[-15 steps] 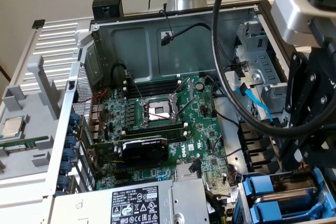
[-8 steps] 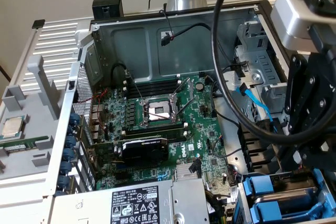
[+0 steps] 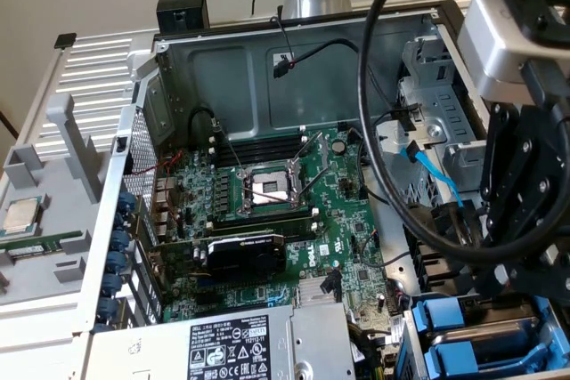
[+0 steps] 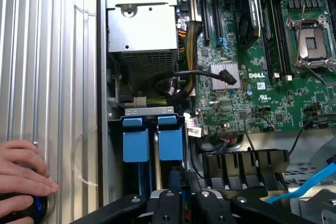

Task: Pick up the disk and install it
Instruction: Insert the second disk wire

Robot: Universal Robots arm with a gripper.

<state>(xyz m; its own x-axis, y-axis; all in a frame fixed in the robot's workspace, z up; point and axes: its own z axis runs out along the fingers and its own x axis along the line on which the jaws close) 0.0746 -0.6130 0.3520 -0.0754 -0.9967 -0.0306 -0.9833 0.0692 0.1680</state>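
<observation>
In the wrist view my gripper point(image 4: 181, 196) hangs over the drive bay of the open computer case point(image 3: 178, 60). Its black fingers point(image 4: 165, 203) stand close together on a narrow blue edge, the carrier of the disk point(image 4: 176, 179), seen edge-on. The disk points down into the bay beside two blue carriers point(image 4: 135, 145) that sit in their slots. In the exterior view the gripper point(image 3: 515, 246) is at the right side of the case, above the blue carriers point(image 3: 445, 322). The disk's metal body and label are hidden.
A person's hand point(image 4: 23, 174) rests on the ribbed table beside the case, over a dark round object. Black cables point(image 3: 383, 131) and a blue cable point(image 3: 436, 171) loop near the bay. The power supply point(image 3: 232, 344) borders it. A processor chip point(image 3: 20, 215) and memory stick point(image 3: 36, 242) lie on the exterior view's left.
</observation>
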